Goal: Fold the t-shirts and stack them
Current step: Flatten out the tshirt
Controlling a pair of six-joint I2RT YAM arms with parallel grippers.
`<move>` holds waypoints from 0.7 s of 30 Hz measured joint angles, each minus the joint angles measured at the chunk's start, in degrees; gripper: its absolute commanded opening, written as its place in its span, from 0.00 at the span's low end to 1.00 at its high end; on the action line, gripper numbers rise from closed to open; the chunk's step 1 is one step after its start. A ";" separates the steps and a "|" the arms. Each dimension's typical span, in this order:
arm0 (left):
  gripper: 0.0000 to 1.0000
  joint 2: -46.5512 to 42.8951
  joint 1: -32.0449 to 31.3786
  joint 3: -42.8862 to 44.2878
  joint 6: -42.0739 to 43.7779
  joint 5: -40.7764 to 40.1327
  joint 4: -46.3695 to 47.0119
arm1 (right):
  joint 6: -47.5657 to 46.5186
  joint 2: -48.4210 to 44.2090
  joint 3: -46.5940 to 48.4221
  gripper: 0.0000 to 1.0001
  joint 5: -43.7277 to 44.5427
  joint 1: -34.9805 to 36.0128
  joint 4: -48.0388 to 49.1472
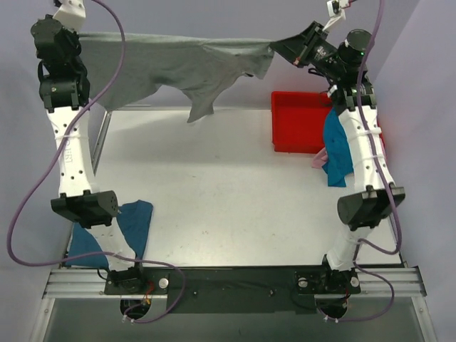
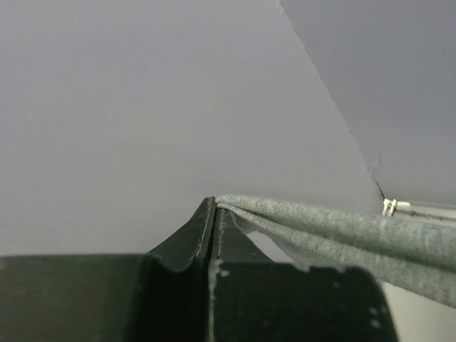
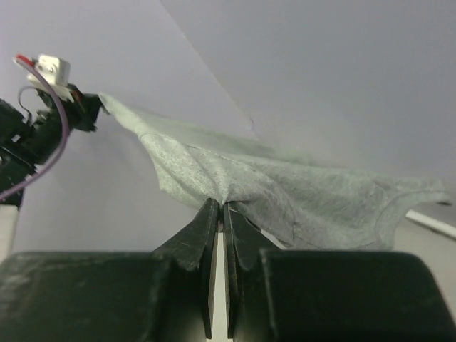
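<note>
The grey t-shirt [image 1: 178, 60] hangs in the air, stretched between both grippers above the table's far edge, with a sleeve dangling in the middle. My left gripper [image 1: 80, 35] is shut on its left corner; the left wrist view shows the jaws [image 2: 214, 204] pinching the grey cloth [image 2: 342, 231]. My right gripper [image 1: 274, 48] is shut on its right corner, with the cloth [image 3: 285, 185] bunched at the fingertips [image 3: 221, 204]. A blue shirt [image 1: 137, 219] lies at the near left, partly under the left arm. Another blue shirt [image 1: 336, 153] and a bit of pink cloth [image 1: 318, 161] lie by the right arm.
A red plastic bin [image 1: 299, 121] stands at the back right of the white table [image 1: 228, 192]. The left arm's wrist and purple cable [image 3: 43, 121] show at the left of the right wrist view. Grey walls close in at the back and sides.
</note>
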 measured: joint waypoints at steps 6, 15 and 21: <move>0.00 -16.13 1.05 -22.80 -0.85 11.23 -6.56 | -11.43 -17.46 -23.41 0.00 -1.70 -1.16 -12.59; 0.00 -32.89 1.75 -70.36 6.60 19.50 -19.32 | -32.61 -25.86 -60.13 0.00 -1.66 7.69 -36.39; 0.00 -39.93 1.88 -88.13 11.13 19.98 -25.90 | -38.16 -25.64 -68.87 0.00 -0.61 13.18 -44.92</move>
